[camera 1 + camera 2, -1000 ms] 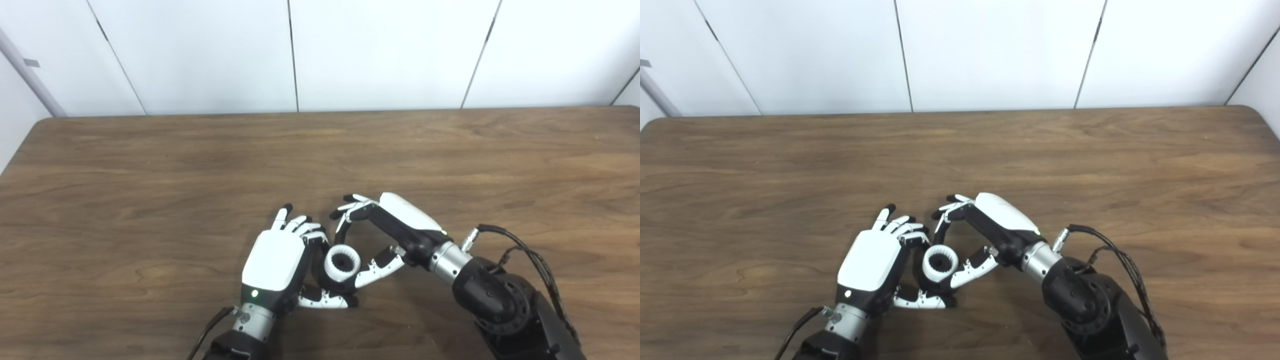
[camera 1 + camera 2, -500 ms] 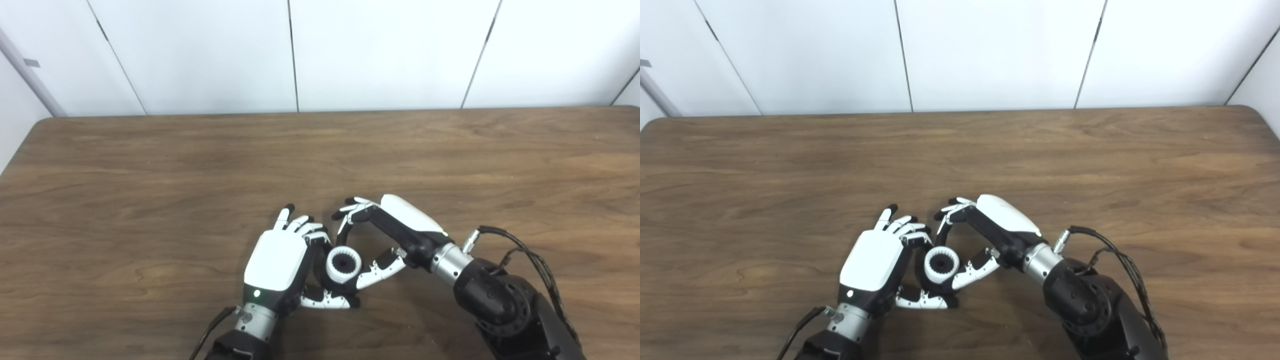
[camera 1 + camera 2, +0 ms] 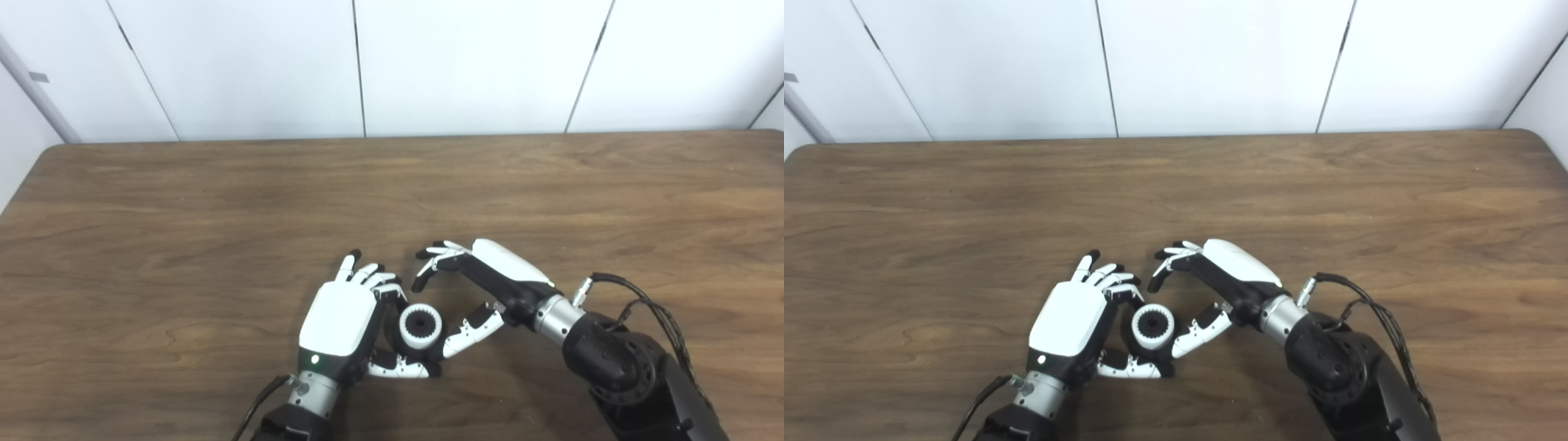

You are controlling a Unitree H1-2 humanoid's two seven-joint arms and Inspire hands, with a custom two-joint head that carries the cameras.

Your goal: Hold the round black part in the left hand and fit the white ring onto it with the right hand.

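Legible markings: none. I find no text, label, brand, number or sign that I can read in either head view. Checked: the white back shell of the left robot hand (image 3: 338, 318), the shell of the right robot hand (image 3: 484, 278), the white ring (image 3: 421, 326), the wooden surface (image 3: 184, 202) and the wall panels (image 3: 465, 61). All carry no readable print.

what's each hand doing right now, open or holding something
Left hand: shut on the round black part, white ring seated on top.
Right hand: open, holding nothing, fingers spread beside the ring.
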